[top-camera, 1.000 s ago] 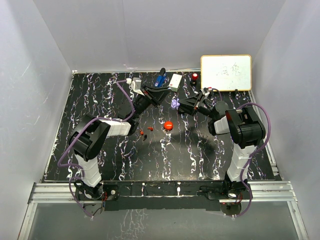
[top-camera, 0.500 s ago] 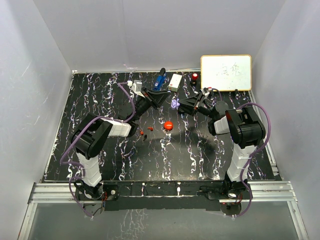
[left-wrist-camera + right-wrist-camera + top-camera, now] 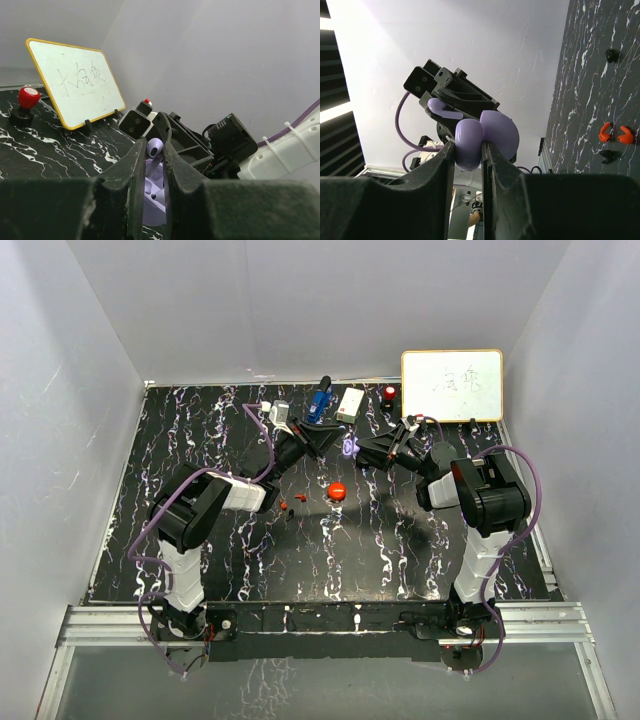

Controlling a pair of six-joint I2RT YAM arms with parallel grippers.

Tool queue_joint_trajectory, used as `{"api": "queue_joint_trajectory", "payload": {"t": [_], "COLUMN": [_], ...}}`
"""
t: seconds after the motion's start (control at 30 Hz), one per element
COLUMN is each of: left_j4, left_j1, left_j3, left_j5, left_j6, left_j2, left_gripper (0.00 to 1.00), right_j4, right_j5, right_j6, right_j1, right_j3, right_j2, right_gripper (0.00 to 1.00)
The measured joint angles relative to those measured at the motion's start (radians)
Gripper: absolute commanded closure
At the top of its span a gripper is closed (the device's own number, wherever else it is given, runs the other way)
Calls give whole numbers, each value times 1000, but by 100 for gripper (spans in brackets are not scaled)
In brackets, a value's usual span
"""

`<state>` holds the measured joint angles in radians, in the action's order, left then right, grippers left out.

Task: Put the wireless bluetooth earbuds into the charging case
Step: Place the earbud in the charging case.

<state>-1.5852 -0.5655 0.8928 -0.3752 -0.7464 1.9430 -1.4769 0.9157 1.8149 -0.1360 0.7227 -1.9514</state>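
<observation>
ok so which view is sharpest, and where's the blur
Top external view: evenly lit and sharp, soft arm shadows on the black marbled tabletop. Left wrist view: the left pincer's fingers are dark and blurred up close, the yellow-framed whiteboard crisp. Right wrist view: the glossy lilac charging case is sharp against a bright wall, the right pincer's fingers nearly silhouetted.

The top external camera sits above and behind the arm bases. It looks down and forward from far enough to take in the whole black white-veined table [image 3: 200, 440]. The left wrist camera sits low and close, facing right toward the yellow-framed whiteboard [image 3: 75, 82], which also shows from above. The right wrist camera, rolled sideways, faces left at close range. All three views share the lilac plastic charging case [image 3: 349, 446]. Both wrist views also share the small lilac earbud [image 3: 154, 148].
</observation>
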Motion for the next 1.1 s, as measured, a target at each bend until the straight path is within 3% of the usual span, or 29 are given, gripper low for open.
{"api": "queue_joint_trajectory", "payload": {"t": [1.1], "left_j4": [0], "left_j1": [-2], "left_j3": [8], "left_j5": [-34], "left_j6": [-34], "left_j2": [0], "left_gripper": [100], "right_j4": [0], "right_j5": [0], "right_j6": [3], "right_j1": [-2], "right_j3": [1], "right_j2": [0], "right_gripper": [100]}}
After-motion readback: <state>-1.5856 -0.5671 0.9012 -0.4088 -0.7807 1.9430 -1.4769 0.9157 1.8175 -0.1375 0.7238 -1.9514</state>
